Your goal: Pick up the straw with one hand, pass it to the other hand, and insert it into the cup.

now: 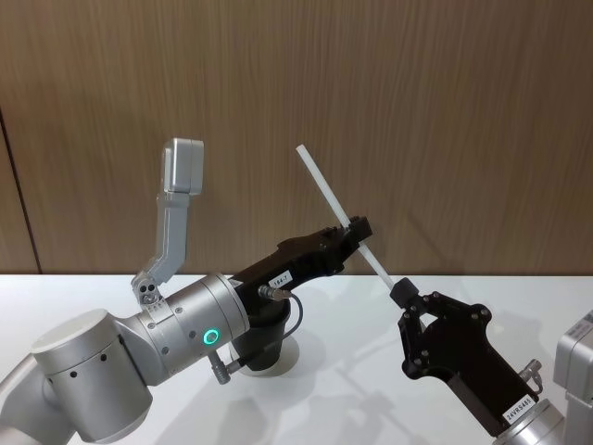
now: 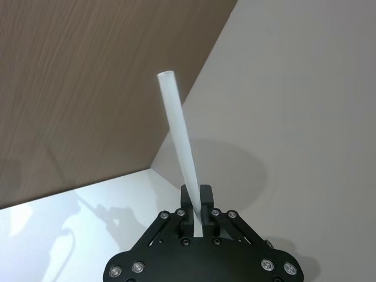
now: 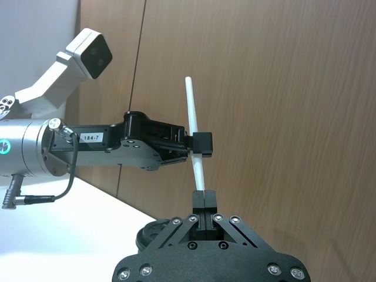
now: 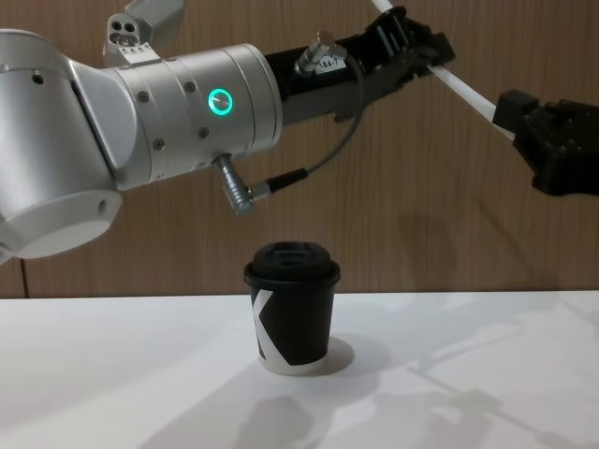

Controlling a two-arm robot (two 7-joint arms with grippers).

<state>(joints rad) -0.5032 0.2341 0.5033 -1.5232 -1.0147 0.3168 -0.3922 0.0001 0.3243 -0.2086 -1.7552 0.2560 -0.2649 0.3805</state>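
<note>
Counter (image 4: 487,374): white; the straw is off it, so pickup judged done.

Left arm (image 4: 187,103): silver, green ring lit, reaching across above the cup (image 4: 292,313).

Cup: upright on the counter, black lid (image 4: 292,262) on, nothing standing in it. Insertion not yet done.

Handover judged midway: both pincers grip the one straw.

Right pincer (image 1: 401,294): all black, raised at the right side, clenched on the straw's lower end.

Left pincer (image 1: 357,229): clenched across the straw near mid-length, closed tight on either side of it in the left wrist view.

Straw (image 1: 324,184): in the air, tilted, upper end toward the left arm's side, well above the cup.

Left to do, by my reading: right pincer lets go, then left pincer brings the straw down to the lid.
</note>
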